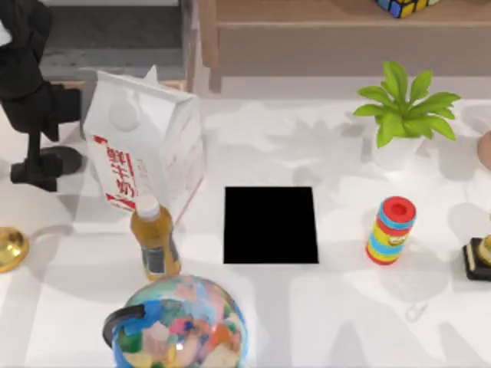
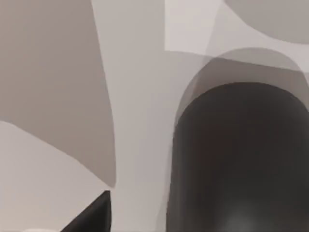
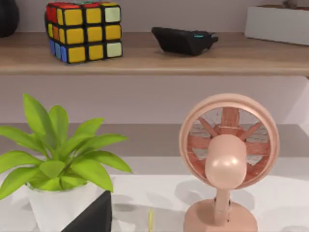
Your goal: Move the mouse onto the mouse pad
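Observation:
The mouse pad (image 1: 270,225) is a flat black mat lying at the middle of the table. A small dark oval, the mouse (image 1: 67,159), lies at the far left behind the milk carton. In the left wrist view the mouse (image 2: 241,159) looms close as a dark rounded shape. My left gripper (image 1: 34,175) hangs right beside it, open, with one black fingertip (image 2: 94,215) showing. One fingertip (image 3: 91,215) of my right gripper shows in the right wrist view, set wide and holding nothing.
A milk carton (image 1: 146,146), a tea bottle (image 1: 156,238) and a globe (image 1: 180,326) stand between the mouse and the pad. A plant (image 1: 403,111), a striped can (image 1: 391,230) and a trophy (image 1: 479,257) stand right. A pink fan (image 3: 227,159) faces the right wrist.

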{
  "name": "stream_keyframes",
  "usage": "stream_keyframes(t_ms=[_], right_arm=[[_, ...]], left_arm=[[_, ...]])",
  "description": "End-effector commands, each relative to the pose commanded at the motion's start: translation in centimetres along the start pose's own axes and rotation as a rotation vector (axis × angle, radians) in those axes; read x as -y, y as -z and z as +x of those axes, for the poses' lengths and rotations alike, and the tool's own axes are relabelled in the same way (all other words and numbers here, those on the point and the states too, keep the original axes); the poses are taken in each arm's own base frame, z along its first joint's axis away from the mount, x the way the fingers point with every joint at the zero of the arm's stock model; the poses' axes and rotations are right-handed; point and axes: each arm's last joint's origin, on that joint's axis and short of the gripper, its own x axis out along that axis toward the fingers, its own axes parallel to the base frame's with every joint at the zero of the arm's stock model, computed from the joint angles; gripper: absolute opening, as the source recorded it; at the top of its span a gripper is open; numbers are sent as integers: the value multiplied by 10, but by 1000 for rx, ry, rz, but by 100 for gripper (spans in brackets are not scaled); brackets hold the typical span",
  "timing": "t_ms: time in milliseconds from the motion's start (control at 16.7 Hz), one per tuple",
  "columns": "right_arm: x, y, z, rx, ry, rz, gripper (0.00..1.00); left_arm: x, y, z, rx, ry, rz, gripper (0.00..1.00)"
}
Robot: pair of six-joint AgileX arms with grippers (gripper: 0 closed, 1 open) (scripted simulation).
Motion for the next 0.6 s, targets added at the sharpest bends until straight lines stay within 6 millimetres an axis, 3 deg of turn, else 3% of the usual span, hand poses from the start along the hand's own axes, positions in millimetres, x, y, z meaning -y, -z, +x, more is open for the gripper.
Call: stream_keyframes(t_ms=[180, 420, 600], right_arm=[[0, 0, 0, 0, 0, 0, 100], [0, 0, 0, 0, 0, 0, 100], [0, 0, 0, 0, 0, 0, 100]], left_arm=[[-6, -1, 18, 1, -5, 0, 100], [-6, -1, 18, 1, -6, 0, 100], [-6, -1, 18, 1, -6, 0, 77]])
